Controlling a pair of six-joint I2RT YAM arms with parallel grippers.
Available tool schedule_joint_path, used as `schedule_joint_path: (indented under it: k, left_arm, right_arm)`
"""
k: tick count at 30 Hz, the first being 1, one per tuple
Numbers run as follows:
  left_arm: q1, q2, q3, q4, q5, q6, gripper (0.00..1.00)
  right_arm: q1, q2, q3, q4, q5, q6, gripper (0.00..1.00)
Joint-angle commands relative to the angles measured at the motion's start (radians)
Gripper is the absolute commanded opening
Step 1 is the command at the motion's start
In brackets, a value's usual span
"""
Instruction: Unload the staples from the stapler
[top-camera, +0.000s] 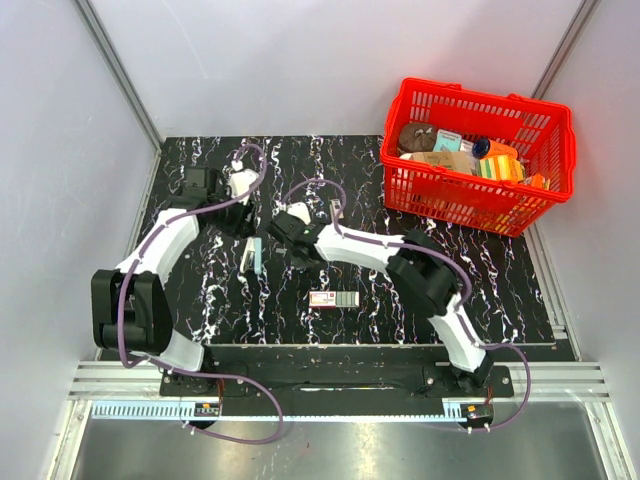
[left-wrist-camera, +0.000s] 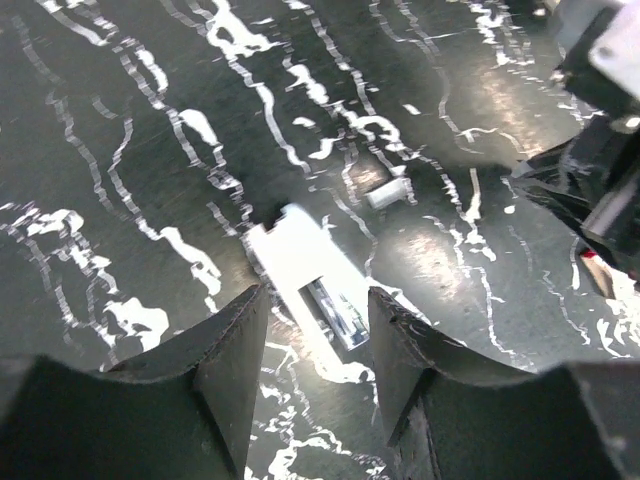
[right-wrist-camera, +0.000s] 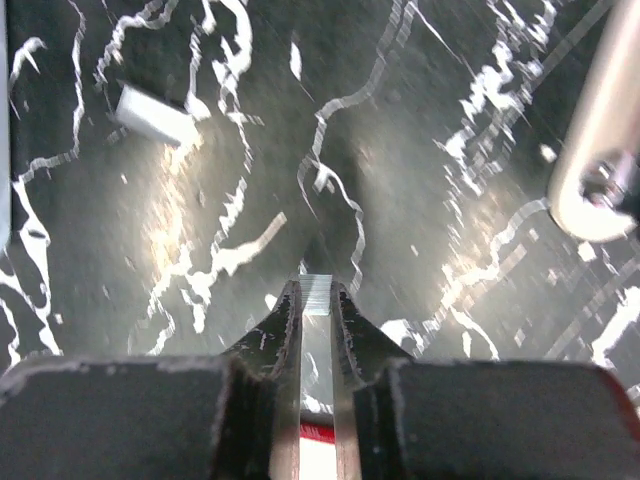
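The stapler (top-camera: 251, 257), pale blue and white, lies opened on the black marbled mat. In the left wrist view the stapler (left-wrist-camera: 300, 262) shows its grey metal channel just ahead of my left gripper (left-wrist-camera: 318, 295). That gripper is open and hovers over the stapler with nothing between its fingers. My right gripper (right-wrist-camera: 317, 292) is shut on a short silvery strip of staples (right-wrist-camera: 317, 296) pinched at its fingertips, a little above the mat. In the top view the right gripper (top-camera: 282, 231) sits just right of the stapler, and the left gripper (top-camera: 243, 220) just behind it.
A small white piece (left-wrist-camera: 388, 192) lies on the mat beyond the stapler. A small red-and-white box (top-camera: 333, 299) lies nearer the arm bases. A slim tool (top-camera: 335, 211) lies behind the right arm. A red basket (top-camera: 478, 152) of goods stands at the back right.
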Motion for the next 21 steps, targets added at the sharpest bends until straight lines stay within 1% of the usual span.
schedule_joint_path:
  k: [1, 5, 8, 10, 16, 21]
  left_arm:
    - [-0.088, -0.049, -0.037, 0.084, -0.015, -0.032, 0.49]
    - [-0.186, -0.031, -0.075, 0.153, -0.068, -0.044, 0.49]
    - [-0.255, 0.0, -0.094, 0.196, -0.101, -0.049, 0.49]
    - [-0.274, 0.016, -0.086, 0.196, -0.102, -0.056, 0.49]
    - [-0.284, 0.003, -0.098, 0.19, -0.098, -0.061, 0.48]
    - [-0.289, -0.029, -0.114, 0.162, -0.108, -0.052, 0.48]
  right_arm:
    - [0.005, -0.22, -0.118, -0.021, 0.009, 0.064, 0.04]
    - [0.007, -0.368, -0.319, -0.022, -0.037, 0.188, 0.04]
    - [0.019, -0.466, -0.431, -0.024, -0.055, 0.281, 0.03]
    - [0.036, -0.503, -0.485, -0.025, -0.052, 0.326, 0.03]
    - [0.082, -0.528, -0.553, -0.055, -0.014, 0.43, 0.03]
    - [0.092, -0.5, -0.568, -0.045, -0.003, 0.452, 0.03]
